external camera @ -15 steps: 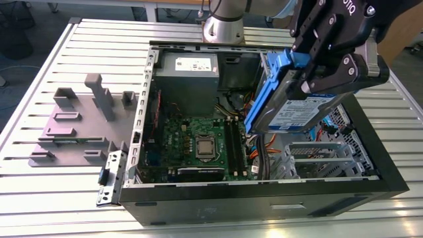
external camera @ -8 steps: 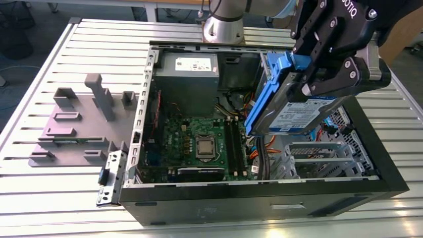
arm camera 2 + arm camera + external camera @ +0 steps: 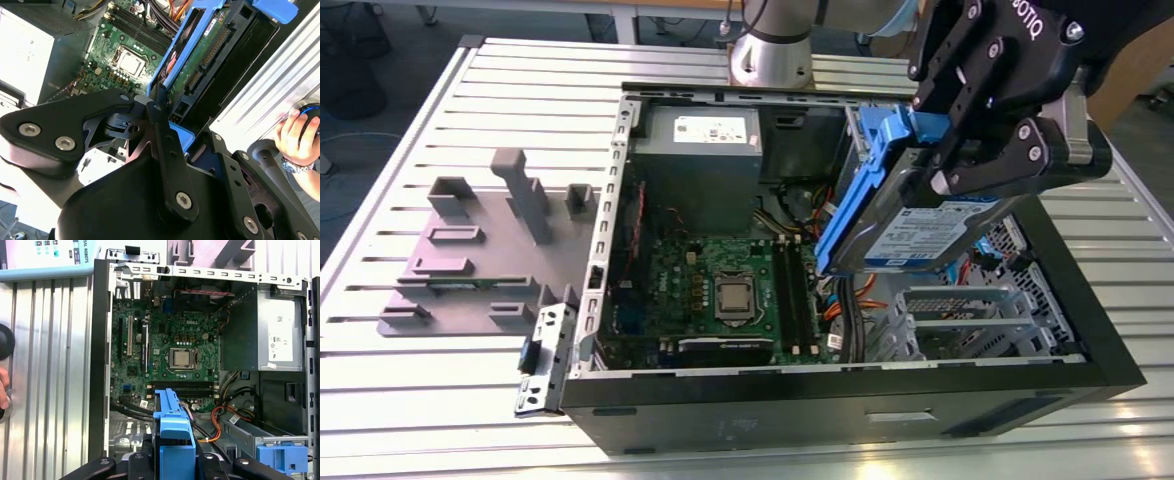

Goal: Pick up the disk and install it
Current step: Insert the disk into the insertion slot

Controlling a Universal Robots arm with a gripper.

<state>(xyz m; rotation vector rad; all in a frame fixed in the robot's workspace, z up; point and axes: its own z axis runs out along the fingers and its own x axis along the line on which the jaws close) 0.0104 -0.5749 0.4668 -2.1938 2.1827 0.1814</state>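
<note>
Landmark: open computer case [image 3: 854, 385], lying on its side on the ribbed metal desk [image 3: 414, 430].

- Gripper [image 3: 994, 140] — black, above the case's drive-bay end in the exterior view. Jaws clenched on the disk, pressing its broad faces from both sides; no gap shows between jaws and disk.
- Disk [image 3: 921, 235] — silver-grey, white-and-blue label facing the exterior view, held on edge and tilted, clear of the case floor, over the cables and metal drive cage [image 3: 974, 315]. The second wrist view shows what the exterior view does not: the disk's green circuit-board underside [image 3: 200, 57] and its connector edge. In the first wrist view the blue carrier [image 3: 173, 440] appears edge-on between the black gripper links.
- Motherboard [image 3: 720, 290] — green, on the case floor beneath and beside the disk; processor socket [image 3: 181, 358] near its middle, plainest in the first wrist view.
- Power-supply box [image 3: 700, 135] — grey, small white sticker, in the case corner farthest from the drive cage.
- Second blue carrier [image 3: 280, 457] — seated in the bay inside the case, seen in the first wrist view.
- Grey plastic stand [image 3: 480, 250] — upright posts, on the desk just outside the case, on the exterior view's left.
- Person's hand [image 3: 297, 135] — resting on a dark round object on the desk beyond the case wall, seen in the second wrist view.
- Robot arm base [image 3: 774, 45] — on the desk behind the case.
</note>
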